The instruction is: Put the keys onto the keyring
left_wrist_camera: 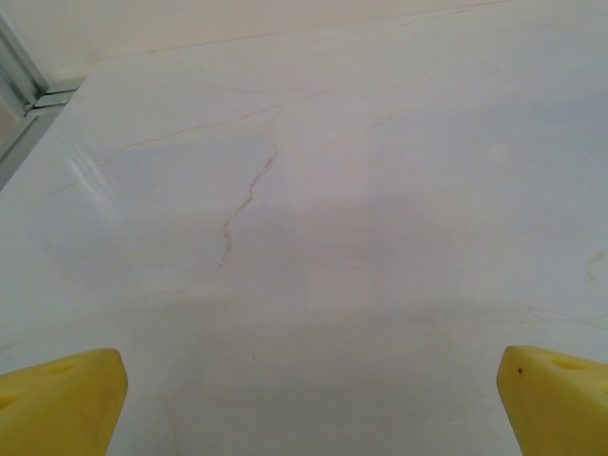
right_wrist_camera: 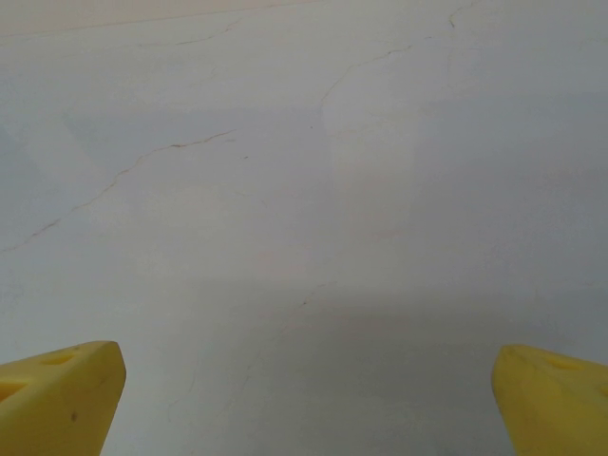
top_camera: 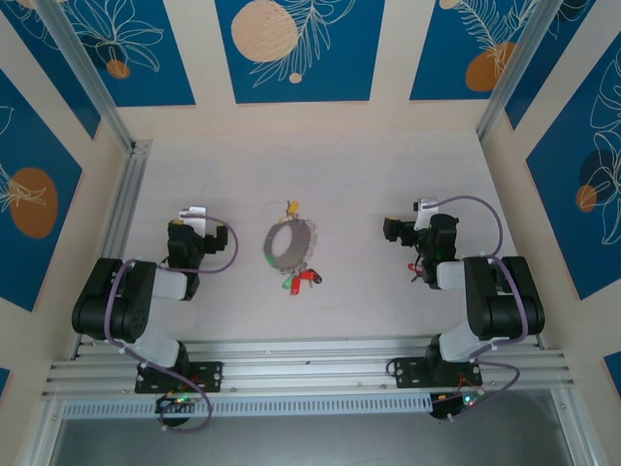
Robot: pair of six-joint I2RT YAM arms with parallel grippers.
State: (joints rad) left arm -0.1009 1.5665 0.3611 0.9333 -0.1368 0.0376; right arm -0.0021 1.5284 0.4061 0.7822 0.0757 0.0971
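Top external view had the keyring [top_camera: 288, 243] lying flat, keys [top_camera: 307, 278] bunched at its near and far edges; whether any were threaded was unclear. Left gripper [left_wrist_camera: 304, 404] and right gripper [right_wrist_camera: 304, 404], well apart on either side of the keyring, gaped wide and empty. The job looked barely begun.
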